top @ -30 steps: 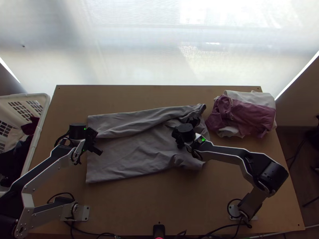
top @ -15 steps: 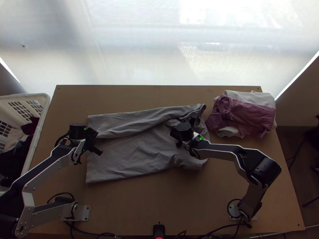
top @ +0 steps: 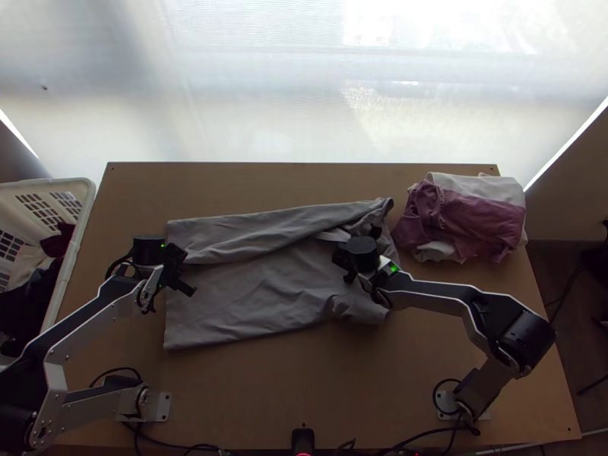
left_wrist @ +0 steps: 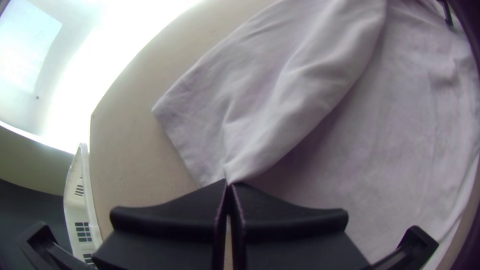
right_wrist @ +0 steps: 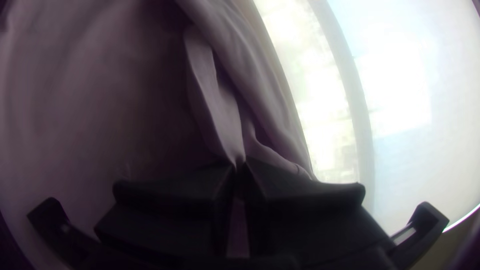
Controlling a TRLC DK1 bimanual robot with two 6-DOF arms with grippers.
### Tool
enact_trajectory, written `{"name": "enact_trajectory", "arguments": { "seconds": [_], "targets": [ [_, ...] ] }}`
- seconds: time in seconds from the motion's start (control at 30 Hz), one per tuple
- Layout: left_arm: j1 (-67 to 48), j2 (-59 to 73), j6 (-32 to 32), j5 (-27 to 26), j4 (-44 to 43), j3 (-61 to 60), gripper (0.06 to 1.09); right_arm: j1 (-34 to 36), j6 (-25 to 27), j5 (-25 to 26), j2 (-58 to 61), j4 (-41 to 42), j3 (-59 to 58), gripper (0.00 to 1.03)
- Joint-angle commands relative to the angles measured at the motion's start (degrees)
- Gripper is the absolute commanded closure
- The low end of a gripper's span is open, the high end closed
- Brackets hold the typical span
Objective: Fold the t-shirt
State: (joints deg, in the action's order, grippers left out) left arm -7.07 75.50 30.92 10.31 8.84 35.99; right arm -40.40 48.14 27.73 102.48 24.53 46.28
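Note:
A grey t-shirt lies wide across the table, its far side folded over in a long flap and its right end bunched. At its left edge my left gripper is over the cloth; the left wrist view has the left gripper shut on the flap's edge near a corner of the shirt. Over the right end is my right gripper. From the right wrist view, the right gripper is shut on a raised pinch of the shirt, with folds running away from it.
A pile of pink and white clothes lies at the table's far right, close to the shirt's right end. Off the left edge stands a white basket with dark clothes inside. Bare table lies between the arm bases.
My right gripper first moved slightly left, then back to the right, and a light strip of cloth now shows beside it. The left arm has kept still.

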Motion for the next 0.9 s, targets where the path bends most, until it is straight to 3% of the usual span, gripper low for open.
{"name": "enact_trajectory", "arguments": {
  "seconds": [0.0,0.87],
  "targets": [
    [-0.1,0.9,0.0,0.0,-0.3,0.3,1.04,1.8,2.4,-1.4,-6.1,0.2,-4.8,0.94],
    [-0.1,0.9,0.5,0.0,-0.3,0.6,1.04,7.9,6.4,-6.2,-21.3,-1.8,-16.0,0.94]
  ]
}}
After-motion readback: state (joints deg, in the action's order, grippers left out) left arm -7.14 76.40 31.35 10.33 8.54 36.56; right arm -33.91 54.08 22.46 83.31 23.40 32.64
